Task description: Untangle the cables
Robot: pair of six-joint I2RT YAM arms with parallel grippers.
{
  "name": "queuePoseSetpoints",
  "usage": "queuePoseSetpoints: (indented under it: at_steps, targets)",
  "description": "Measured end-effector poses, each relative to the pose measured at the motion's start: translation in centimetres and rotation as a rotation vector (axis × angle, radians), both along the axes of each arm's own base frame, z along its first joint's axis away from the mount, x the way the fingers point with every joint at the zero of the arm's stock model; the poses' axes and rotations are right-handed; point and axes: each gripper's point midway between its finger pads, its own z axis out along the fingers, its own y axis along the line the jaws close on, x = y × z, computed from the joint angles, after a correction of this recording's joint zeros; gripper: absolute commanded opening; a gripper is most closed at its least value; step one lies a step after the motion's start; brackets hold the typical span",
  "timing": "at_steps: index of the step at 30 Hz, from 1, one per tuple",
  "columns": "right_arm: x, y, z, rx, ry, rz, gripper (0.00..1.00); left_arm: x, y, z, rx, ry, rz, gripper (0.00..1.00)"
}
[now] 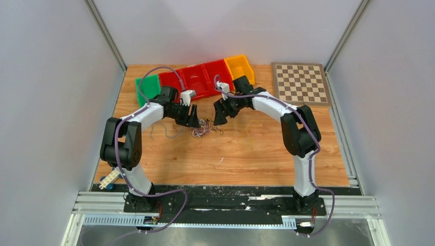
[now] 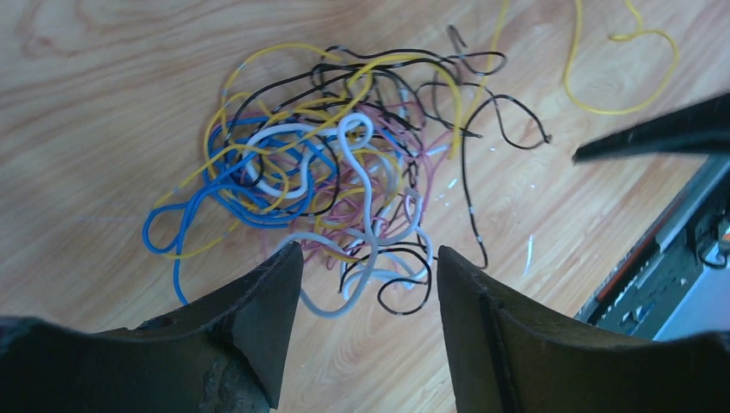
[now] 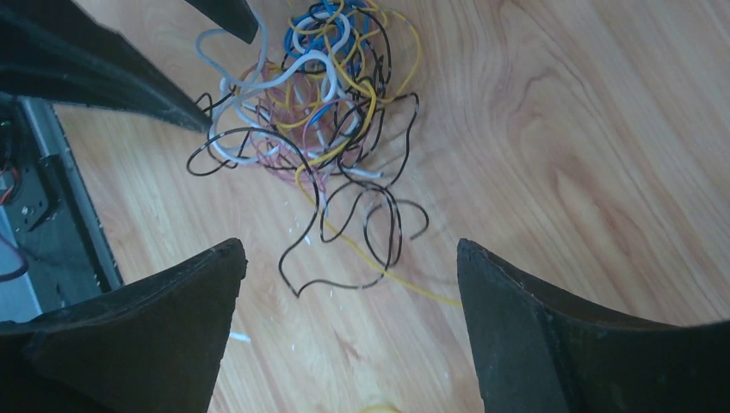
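Observation:
The cables (image 1: 205, 127) lie as one small tangle of yellow, black, white, blue and pink wire on the wooden table (image 1: 231, 159), between the two arms. My left gripper (image 1: 194, 122) hangs just left of the tangle. In the left wrist view it (image 2: 368, 249) is open, with white and black loops of the cables (image 2: 336, 172) lying between its fingertips, ungripped. My right gripper (image 1: 219, 119) is just right of the tangle. In its own view it (image 3: 350, 245) stands wide open over a black loop trailing from the cables (image 3: 318, 103). It holds nothing.
A loose yellow wire (image 2: 620, 77) curls apart from the tangle, and a grey strand (image 1: 164, 132) lies to the left. Green (image 1: 147, 88), red (image 1: 197, 79) and yellow (image 1: 240, 66) bins line the back. A chessboard (image 1: 300, 83) sits back right. A small toy (image 1: 109, 180) rests near the left base.

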Motion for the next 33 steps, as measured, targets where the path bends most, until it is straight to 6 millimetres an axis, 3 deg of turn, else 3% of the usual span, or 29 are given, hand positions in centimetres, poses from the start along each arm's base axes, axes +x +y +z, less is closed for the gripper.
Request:
queuePoseSetpoints:
  at_steps: [4,8,10,12,13,15,17,20,22,24,29,33]
  targets:
    - [-0.2,2.1,-1.8,-0.018,-0.001,-0.007,0.89,0.3,0.6,-1.0,0.033,0.022,0.062,0.78]
    - [-0.3,3.3,-3.9,-0.04,0.012,-0.018,0.78,0.4,1.0,-1.7,0.044,0.032,0.102,0.72]
    - [-0.3,3.6,-5.0,-0.053,0.022,-0.026,0.6,0.2,1.1,-2.2,0.046,0.044,0.121,0.61]
    - [0.0,3.7,-5.5,-0.056,0.017,-0.039,0.32,-0.2,1.2,-2.7,0.045,0.064,0.135,0.44]
    - [0.2,3.8,-5.6,-0.057,0.009,-0.043,0.21,-0.4,1.2,-2.9,0.042,0.077,0.141,0.3]
    - [0.5,3.8,-5.9,-0.065,-0.004,-0.053,0.02,-0.6,1.1,-3.0,0.034,0.093,0.147,0.14]
    - [0.6,3.4,-6.4,-0.079,-0.014,-0.061,0.0,-0.7,1.0,-2.9,0.03,0.092,0.139,0.02]
    - [0.6,2.4,-6.7,-0.099,-0.044,-0.067,0.0,-1.0,1.1,-2.4,0.018,0.089,0.12,0.0]
    - [0.0,0.9,-6.7,-0.136,-0.056,-0.071,0.0,-1.4,1.6,-1.0,0.005,0.071,0.11,0.0]
    - [-0.5,-1.2,-6.7,-0.181,-0.069,-0.084,0.0,-1.5,2.5,1.5,-0.016,0.022,0.114,0.0]
    - [-0.9,-7.8,-6.6,-0.311,-0.131,-0.134,0.0,-1.0,4.7,10.7,-0.074,-0.207,0.119,0.0]
    - [-1.1,-12.8,-7.2,-0.421,-0.169,-0.163,0.0,-1.2,5.3,17.6,-0.11,-0.372,0.106,0.0]
